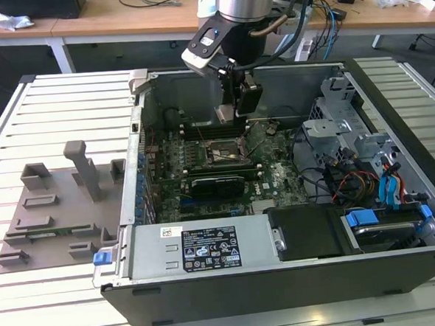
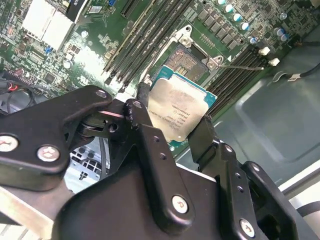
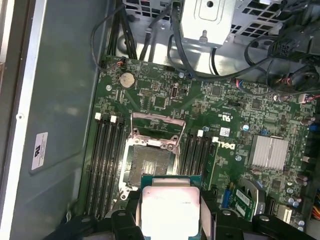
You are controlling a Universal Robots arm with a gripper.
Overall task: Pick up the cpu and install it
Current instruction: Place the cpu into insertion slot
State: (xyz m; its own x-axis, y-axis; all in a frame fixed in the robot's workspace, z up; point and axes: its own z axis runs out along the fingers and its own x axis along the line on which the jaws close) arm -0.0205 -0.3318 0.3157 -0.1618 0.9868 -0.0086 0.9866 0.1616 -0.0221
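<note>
**Arm reaches into the open case, cpu clamped above the socket**

In the exterior view the arm [image 1: 246, 6] comes down from above into the open computer case [image 1: 284, 281]. Its wrist is bent so that the gripper [image 1: 235, 106] points down at the motherboard [image 1: 203, 167]. The gripper hangs over the rear half of the board, above the cpu socket [image 1: 220, 149] and clear of the case walls.

The two black fingers [image 2: 145, 125] are clamped on opposite edges of the cpu [image 2: 181, 111], one on each side. The silvery metal top faces up toward the wrist cameras, and a thin rim shows around it. In the first wrist view the cpu [image 3: 170, 207] sits squarely between the fingers and is off the board, with the open socket [image 3: 149, 162] just beyond it. The socket's metal frame [image 3: 157, 122] is swung up, leaving the contact field bare. Rows of memory slots [image 3: 105, 160] run along both sides of the socket.

A long black card [image 1: 216, 184] stands on the board nearer the power supply [image 1: 200, 247]. The case lies on a slatted tabletop [image 1: 59, 106]. A grey moulded fixture [image 1: 54, 210] rests beside the case, toward the exterior view's left.
</note>
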